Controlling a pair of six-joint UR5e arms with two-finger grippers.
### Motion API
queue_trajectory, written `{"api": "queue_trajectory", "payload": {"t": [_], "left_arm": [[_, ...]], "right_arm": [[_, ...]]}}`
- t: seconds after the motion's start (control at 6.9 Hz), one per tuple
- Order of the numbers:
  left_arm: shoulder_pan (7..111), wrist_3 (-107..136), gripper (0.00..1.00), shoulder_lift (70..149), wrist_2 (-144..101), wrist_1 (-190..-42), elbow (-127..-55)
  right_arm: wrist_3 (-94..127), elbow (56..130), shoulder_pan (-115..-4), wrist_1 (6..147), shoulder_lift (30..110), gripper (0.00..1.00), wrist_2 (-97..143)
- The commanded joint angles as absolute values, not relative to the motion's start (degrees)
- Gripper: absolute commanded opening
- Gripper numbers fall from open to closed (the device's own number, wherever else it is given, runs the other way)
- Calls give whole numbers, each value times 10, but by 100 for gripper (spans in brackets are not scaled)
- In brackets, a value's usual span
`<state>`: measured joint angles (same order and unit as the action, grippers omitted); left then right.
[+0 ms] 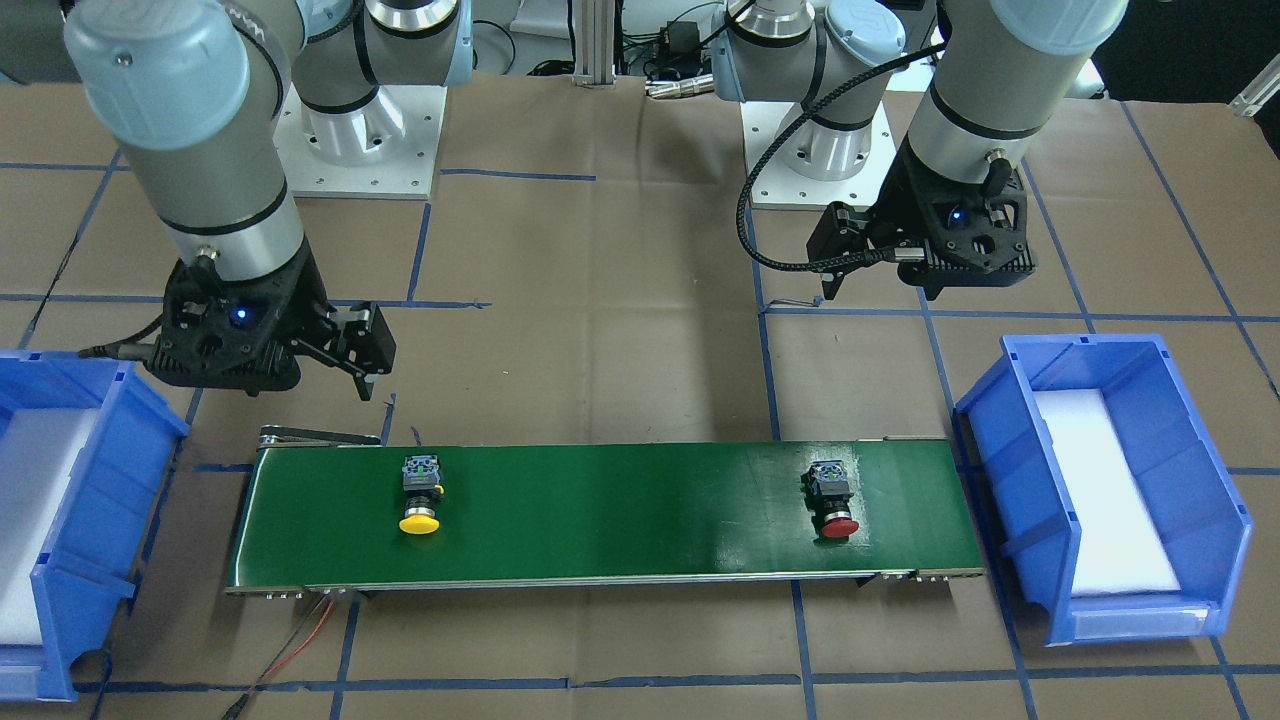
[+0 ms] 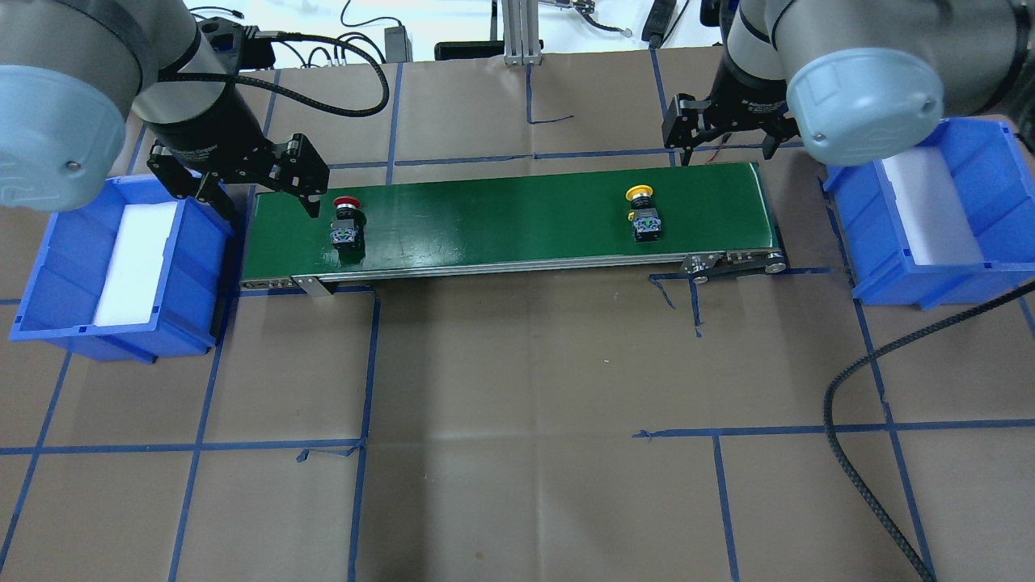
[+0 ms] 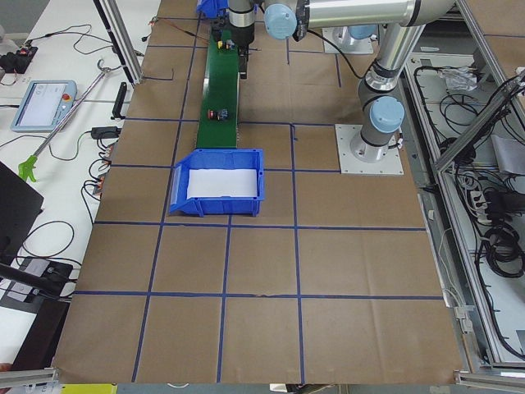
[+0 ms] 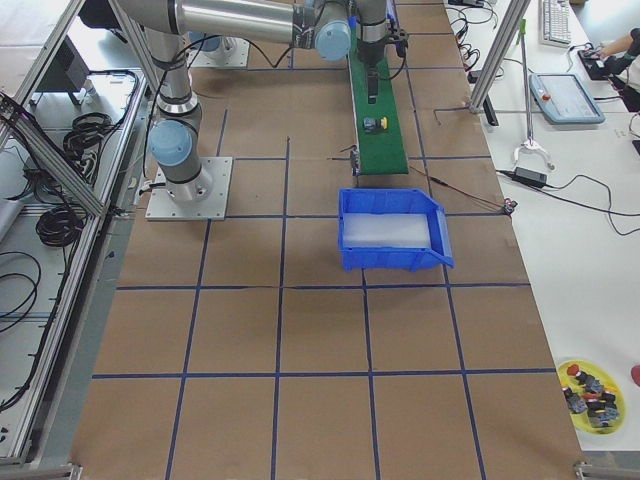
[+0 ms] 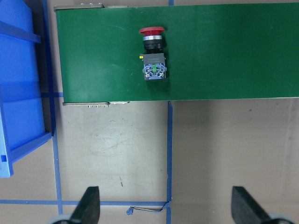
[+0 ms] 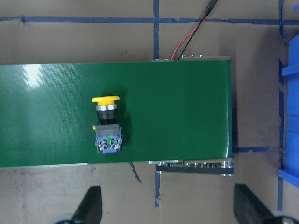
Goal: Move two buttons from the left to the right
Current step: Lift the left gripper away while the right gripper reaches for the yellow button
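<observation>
- Two buttons lie on the green belt (image 2: 501,218); neither has reached its destination, so both deliveries are judged outstanding.
- Left bin (image 2: 194,267): only white padding visible.
- Left hand (image 5: 167,207): fingers spread, empty. The red button (image 2: 348,222) lies on its side at the belt's left end, near the hand but not touching it.
- Yellow button (image 2: 643,214): on its side toward the belt's right end.
- Right hand (image 6: 169,207): fingers spread, empty, near the yellow button but clear of it.
- Right bin (image 2: 897,279): only white padding visible.
</observation>
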<state>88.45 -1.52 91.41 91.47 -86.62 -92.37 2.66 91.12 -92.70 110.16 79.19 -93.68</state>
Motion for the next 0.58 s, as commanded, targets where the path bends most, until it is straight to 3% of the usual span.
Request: {"api": "queue_trajectory", "payload": {"t": [0.0, 0.43], "left_arm": [[885, -11, 100, 920, 910, -860, -913], [885, -11, 100, 921, 910, -857, -913]], "right_arm": [[32, 913, -927, 1170, 763, 100, -936], [52, 915, -927, 1165, 686, 100, -936]]}}
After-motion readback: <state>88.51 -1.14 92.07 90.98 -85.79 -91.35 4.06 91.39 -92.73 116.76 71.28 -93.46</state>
